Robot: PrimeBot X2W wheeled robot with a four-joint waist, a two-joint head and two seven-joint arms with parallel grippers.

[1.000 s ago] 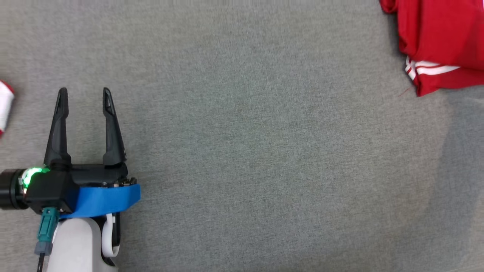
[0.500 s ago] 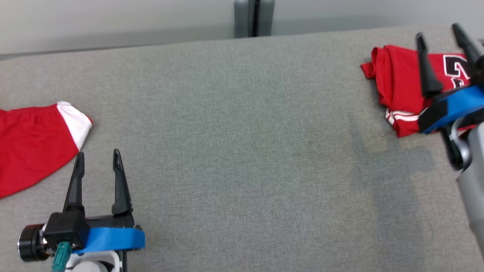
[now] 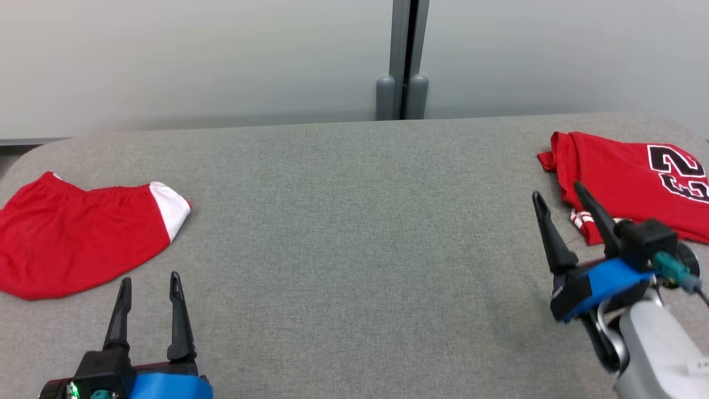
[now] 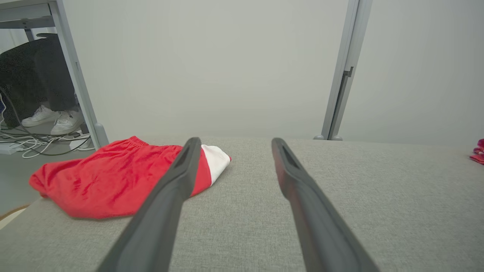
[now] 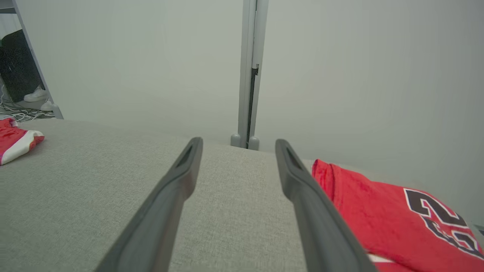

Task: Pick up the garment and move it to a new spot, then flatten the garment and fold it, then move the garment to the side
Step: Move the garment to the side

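Grey woven cloth covers the table (image 3: 354, 238) under both arms. Left pincer (image 3: 150, 277) hovers high with its fingers pointing straight away from the robot, spread wide and holding nothing. Red shorts (image 3: 72, 238) with a white cuff lie just ahead of its tips and to its left, untouched. Right pincer (image 3: 557, 189) leans leftward on its pale forearm (image 3: 653, 349), fingers likewise spread and empty. A folded red jersey (image 3: 626, 172) with a black number lies ahead and to that pincer's right; in the head view the right finger overlaps the jersey's striped near edge.
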